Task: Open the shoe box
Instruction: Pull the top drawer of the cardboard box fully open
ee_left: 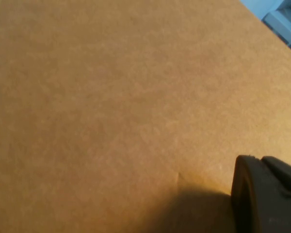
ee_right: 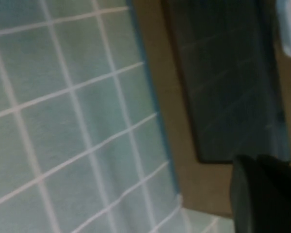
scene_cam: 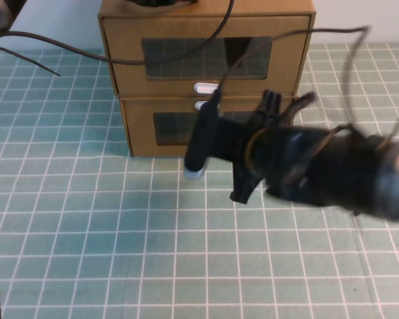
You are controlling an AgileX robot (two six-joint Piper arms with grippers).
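Below, teal gridded mat [scene_cam: 66, 232], shoe box [scene_cam: 126, 33]

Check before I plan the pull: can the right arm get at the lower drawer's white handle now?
Probably yes. The right gripper, shut, hangs just before the shoe box's lower drawer; its white handle sits close above, nothing between. It must open first. The left gripper is over the box top.
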